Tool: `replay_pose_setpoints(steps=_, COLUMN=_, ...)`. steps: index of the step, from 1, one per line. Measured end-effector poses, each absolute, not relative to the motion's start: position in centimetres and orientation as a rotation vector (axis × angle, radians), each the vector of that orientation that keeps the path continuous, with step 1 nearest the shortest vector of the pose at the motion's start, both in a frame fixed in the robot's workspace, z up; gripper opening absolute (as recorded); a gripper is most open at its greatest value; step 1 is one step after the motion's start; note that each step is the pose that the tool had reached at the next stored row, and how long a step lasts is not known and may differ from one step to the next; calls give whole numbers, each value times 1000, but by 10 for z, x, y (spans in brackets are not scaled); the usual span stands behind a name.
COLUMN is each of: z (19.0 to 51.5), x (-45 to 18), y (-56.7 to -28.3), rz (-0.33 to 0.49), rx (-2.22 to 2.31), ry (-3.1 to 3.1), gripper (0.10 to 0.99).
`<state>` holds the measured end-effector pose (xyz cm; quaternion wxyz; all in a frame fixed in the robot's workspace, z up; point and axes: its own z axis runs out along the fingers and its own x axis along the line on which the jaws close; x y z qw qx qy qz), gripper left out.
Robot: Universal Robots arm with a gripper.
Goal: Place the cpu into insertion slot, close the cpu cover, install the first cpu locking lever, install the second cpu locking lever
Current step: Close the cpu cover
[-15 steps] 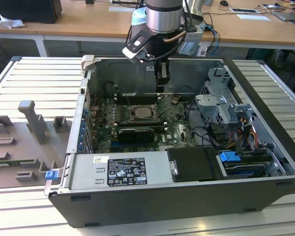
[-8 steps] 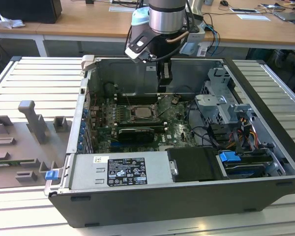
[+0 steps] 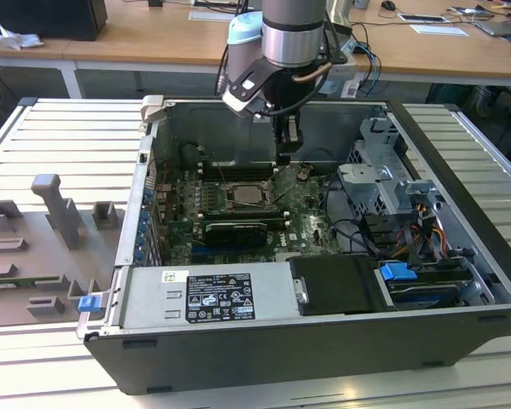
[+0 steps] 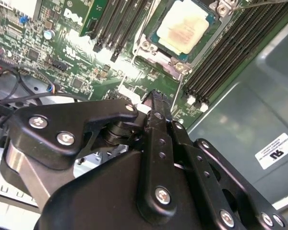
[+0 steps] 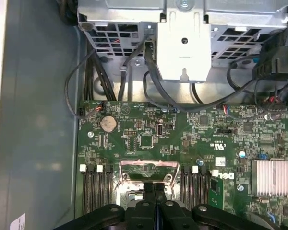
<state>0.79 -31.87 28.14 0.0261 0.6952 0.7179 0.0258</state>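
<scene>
Motherboard inside an open computer case, lying flat on a slatted metal bench, with a robot arm reaching down into it from above. The gripper hangs low over the green board, just beside the processor socket, on the side toward the drive cage. In both wrist views its two black fingers are pressed together with nothing between them.

The cpu, a pale silvery square, already sits in the insertion slot, bordered by a grey metal rim with small screws at its corners. The cpu cover stands open, raised beside the chip. In the exterior view a thin wire rod stands out beside the socket. It is likely a locking lever not yet latched.

The work in hand looks like closing the cover. To do it well, the closed fingertips should meet the lever or the frame squarely and push along its natural swing, not sideways. The rod is thin and springy and could slip off a rounded tip. The long black memory slots flank the socket closely, so the approach should stay clear of their white end clips, and no pressure should land on the chip's bare top.
</scene>
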Motion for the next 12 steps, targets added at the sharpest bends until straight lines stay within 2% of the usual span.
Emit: replay_pose_setpoints(steps=12, z=277, x=17, y=-319, rz=80, rx=2147, ry=2220, gripper=106)
